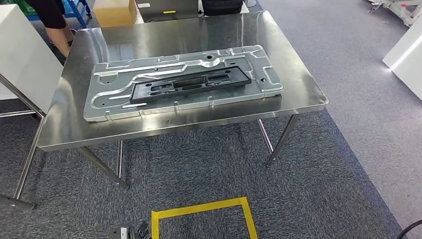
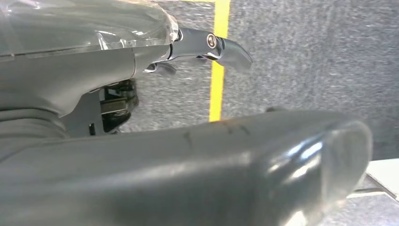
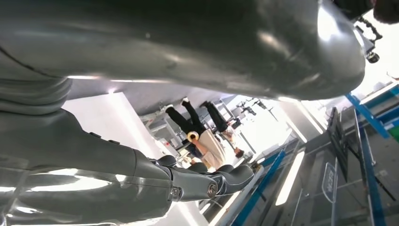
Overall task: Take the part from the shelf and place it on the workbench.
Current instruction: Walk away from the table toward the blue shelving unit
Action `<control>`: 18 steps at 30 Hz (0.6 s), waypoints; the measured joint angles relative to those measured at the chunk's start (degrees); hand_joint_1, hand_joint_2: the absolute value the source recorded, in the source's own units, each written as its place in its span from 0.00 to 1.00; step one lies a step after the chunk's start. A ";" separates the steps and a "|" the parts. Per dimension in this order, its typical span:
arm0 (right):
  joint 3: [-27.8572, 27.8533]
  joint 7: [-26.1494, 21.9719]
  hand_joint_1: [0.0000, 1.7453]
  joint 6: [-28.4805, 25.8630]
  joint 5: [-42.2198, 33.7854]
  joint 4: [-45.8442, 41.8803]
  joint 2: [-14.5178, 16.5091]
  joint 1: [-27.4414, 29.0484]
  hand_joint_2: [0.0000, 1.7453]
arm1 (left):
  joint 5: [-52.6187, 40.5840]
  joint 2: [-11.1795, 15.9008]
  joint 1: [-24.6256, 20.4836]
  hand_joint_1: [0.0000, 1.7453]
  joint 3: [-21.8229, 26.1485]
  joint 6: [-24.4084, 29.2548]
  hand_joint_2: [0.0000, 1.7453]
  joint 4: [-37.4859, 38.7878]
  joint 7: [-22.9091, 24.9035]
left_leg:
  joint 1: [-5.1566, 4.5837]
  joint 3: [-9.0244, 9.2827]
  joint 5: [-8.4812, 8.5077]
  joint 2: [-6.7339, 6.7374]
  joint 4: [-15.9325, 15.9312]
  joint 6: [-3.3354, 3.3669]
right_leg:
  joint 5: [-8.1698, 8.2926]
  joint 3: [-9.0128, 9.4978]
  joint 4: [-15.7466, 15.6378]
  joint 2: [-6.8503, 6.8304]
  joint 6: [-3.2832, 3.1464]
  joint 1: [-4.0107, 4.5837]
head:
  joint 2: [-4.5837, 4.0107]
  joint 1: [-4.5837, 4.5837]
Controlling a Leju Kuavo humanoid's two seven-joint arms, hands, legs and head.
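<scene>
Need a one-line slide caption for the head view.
Long black plastic bracket lying on a stamped silver sheet-metal panel atop the stainless steel workbench, yellow tape square on the grey carpet below.

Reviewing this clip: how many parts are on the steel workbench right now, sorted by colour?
Silver: 1, the large stamped metal panel lying flat on the workbench.
Black: 1, the long black frame resting on top of the panel.
Total: 2
</scene>
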 joint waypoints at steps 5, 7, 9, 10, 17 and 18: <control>-1.80 -2.88 0.00 1.79 3.43 -0.51 3.29 -0.56 0.00 | -0.37 -0.01 -0.31 0.00 -0.80 0.32 0.00 0.01 0.29 | -0.23 12.56 -0.60 -0.07 -13.50 0.99 | 3.37 -3.53 1.03 -0.08 1.63 0.07 | 0.02 0.03; -1.69 -3.44 0.00 1.63 4.23 -0.54 4.17 -0.62 0.00 | -0.30 -0.01 -0.21 0.00 -0.94 0.45 0.00 0.06 0.17 | -0.34 11.86 0.40 0.03 -14.02 1.92 | 4.16 -3.59 0.68 -0.04 2.42 -0.13 | 0.02 0.03; -1.57 -3.78 0.00 1.44 4.50 -0.76 5.18 -0.21 0.00 | -0.18 0.01 -0.09 0.00 -0.98 0.52 0.00 0.14 -0.14 | -0.27 10.54 2.00 0.28 -14.43 2.93 | 1.36 -4.63 2.47 0.12 2.88 -0.37 | 0.01 0.03; -1.50 -3.93 0.00 1.35 4.50 -0.96 5.76 0.03 0.00 | -0.13 0.02 -0.01 0.00 -0.98 0.52 0.00 0.17 -0.33 | -0.23 9.69 2.83 0.40 -14.57 3.26 | -1.62 -5.45 4.96 0.20 3.00 -0.47 | 0.01 0.03; -0.67 -5.01 0.00 0.72 5.35 -1.74 9.34 0.94 0.00 | 0.39 0.29 0.78 0.00 -0.98 0.75 0.00 0.40 -1.31 | -0.66 2.93 7.22 0.57 -13.08 2.99 | -3.83 0.66 9.79 0.32 2.96 -0.35 | 0.00 0.02; -0.42 -5.25 0.00 0.55 5.45 -1.75 9.47 0.88 0.00 | 0.47 0.31 0.81 0.00 -0.98 0.89 0.00 0.42 -1.43 | -0.73 2.26 7.64 0.54 -12.71 2.75 | -4.26 3.82 5.27 0.35 2.68 -0.20 | 0.01 -0.01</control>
